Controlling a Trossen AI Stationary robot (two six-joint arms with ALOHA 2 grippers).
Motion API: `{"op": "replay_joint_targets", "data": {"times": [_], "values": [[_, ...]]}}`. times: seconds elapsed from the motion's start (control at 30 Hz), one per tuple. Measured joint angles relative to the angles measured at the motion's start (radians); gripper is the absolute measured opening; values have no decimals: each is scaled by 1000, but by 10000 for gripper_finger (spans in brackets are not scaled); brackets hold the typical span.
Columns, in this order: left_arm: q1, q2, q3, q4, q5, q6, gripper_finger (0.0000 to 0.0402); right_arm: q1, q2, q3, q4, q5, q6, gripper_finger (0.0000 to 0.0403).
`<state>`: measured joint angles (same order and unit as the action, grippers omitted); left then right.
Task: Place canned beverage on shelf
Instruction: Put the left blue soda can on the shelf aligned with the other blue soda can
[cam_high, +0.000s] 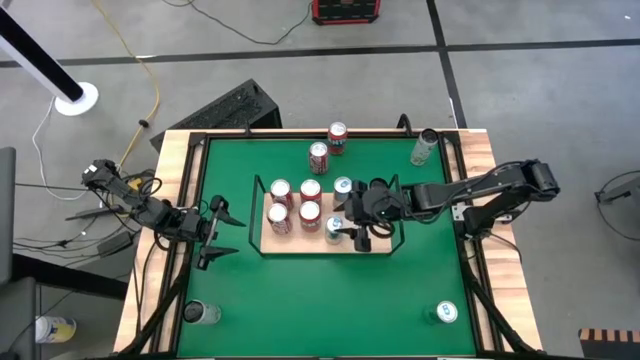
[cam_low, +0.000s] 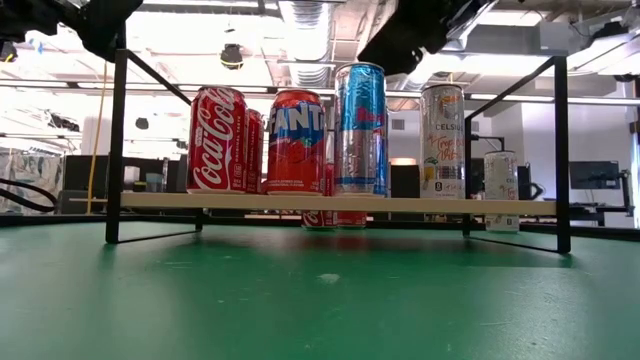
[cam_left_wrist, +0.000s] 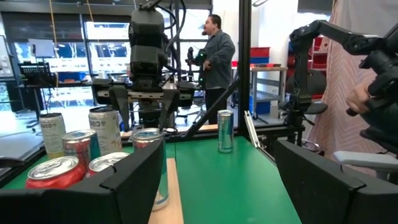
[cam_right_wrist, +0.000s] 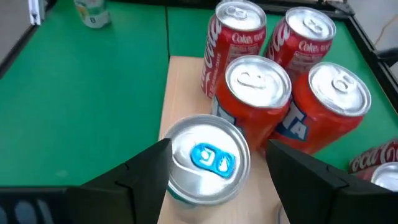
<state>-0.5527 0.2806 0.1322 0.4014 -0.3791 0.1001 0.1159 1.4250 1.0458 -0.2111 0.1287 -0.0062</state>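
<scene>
The shelf (cam_high: 300, 243) stands mid-table, a light-wood board with black wire rails. On it stand several red cans (cam_high: 295, 203), a tall blue slim can (cam_low: 360, 130) with a blue tab (cam_right_wrist: 208, 158) and a pale can (cam_low: 443, 135). My right gripper (cam_high: 352, 228) is open over the shelf's right end. Its fingers (cam_right_wrist: 146, 171) flank the blue-tab can's top from above. My left gripper (cam_high: 213, 238) waits open near the table's left edge, holding nothing (cam_left_wrist: 217, 180).
Two red cans (cam_high: 327, 146) stand on the green table beyond the shelf. A pale can (cam_high: 424, 147) stands at the far right, and single cans stand at the near right (cam_high: 445, 314) and near left (cam_high: 200, 313). A person (cam_left_wrist: 217, 59) stands in the room beyond.
</scene>
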Motion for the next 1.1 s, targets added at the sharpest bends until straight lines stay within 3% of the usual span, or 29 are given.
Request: {"op": "replay_joint_targets", "data": {"times": [0.23,0.4,1.1], "values": [[0,0,0,0,0,-7,293,1,0,0,24,-5,-20,286],[0,0,0,-1,0,-7,293,-1,0,0,24,-75,-22,286],[0,0,0,-4,7,-7,293,-7,3,-6,11,-55,-16,286]]}}
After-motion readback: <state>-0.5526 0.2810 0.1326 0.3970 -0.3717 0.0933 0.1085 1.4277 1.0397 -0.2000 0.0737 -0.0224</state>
